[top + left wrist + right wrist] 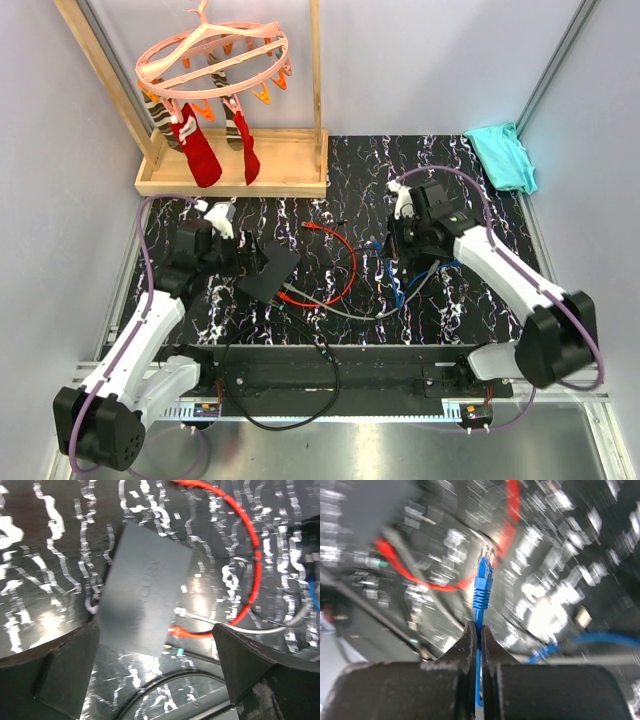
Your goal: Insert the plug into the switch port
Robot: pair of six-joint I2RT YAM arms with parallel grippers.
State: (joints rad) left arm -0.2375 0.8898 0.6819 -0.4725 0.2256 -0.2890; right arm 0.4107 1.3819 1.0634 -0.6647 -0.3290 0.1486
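- A black surface [340, 160] with white marble veins runs between pale walls. At its back left corner a wooden frame [235, 175] holds a pink round hanger [212, 60] with red socks clipped to it.
- The left pincer [156, 645] is spread wide and holds nothing. In the top view it sits just left of the flat black box [268, 272].
- The box lies flat and skewed on the surface, left of centre. Its ports along the thin edge are too blurred to make out.
- A red cable [345, 262] loops to the right of the box. Its end and the end of a grey cable [335, 310] lie against the box's right edge. Whether either is seated I cannot tell.
- The right pincer [479, 630] is pressed together on a blue cable [478, 605], right of the red loop and apart from the box. The plug [485, 560] sticks out past its fingertips.
- A teal cloth [503, 155] lies at the back right corner.
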